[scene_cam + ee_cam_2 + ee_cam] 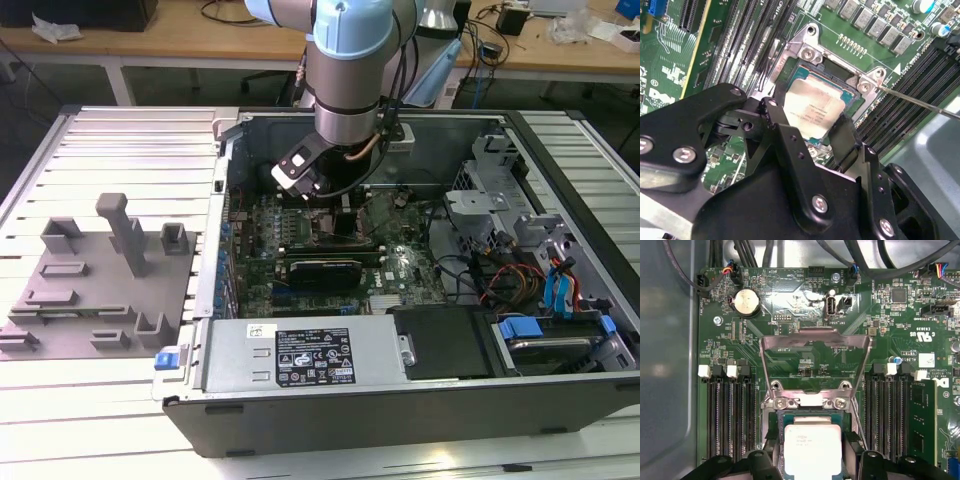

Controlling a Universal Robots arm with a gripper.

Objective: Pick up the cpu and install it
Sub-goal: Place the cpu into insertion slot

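**Fingertips (844, 140) open around the cpu (815, 107) at the open socket**

Fingertips first: in both wrist views I see two black fingers set wide, one beside each of two opposite edges of the cpu, so the gripper (812, 446) appears to be open around it. The chip sits squarely between them, silvery top facing the cameras, green rim showing around the lid.

Directly under the fingers is the socket (807, 402), and the chip lines up inside its metal frame. I cannot tell whether it is fully down in its seat.

Just beyond the fingertips, the socket's load plate (815, 332) stands swung open over the green motherboard (805, 305). A thin wire lever (920, 102) angles away beside the frame, unlatched. Rows of black memory slots (730, 415) run on both sides of the fingers.

Farther out, in the exterior view, the arm (345, 90) reaches down into the open computer case (400, 400).

My reading of progress: the pick-up is done and the chip has been brought to the socket. The install is not finished, since the plate is not closed over the chip.
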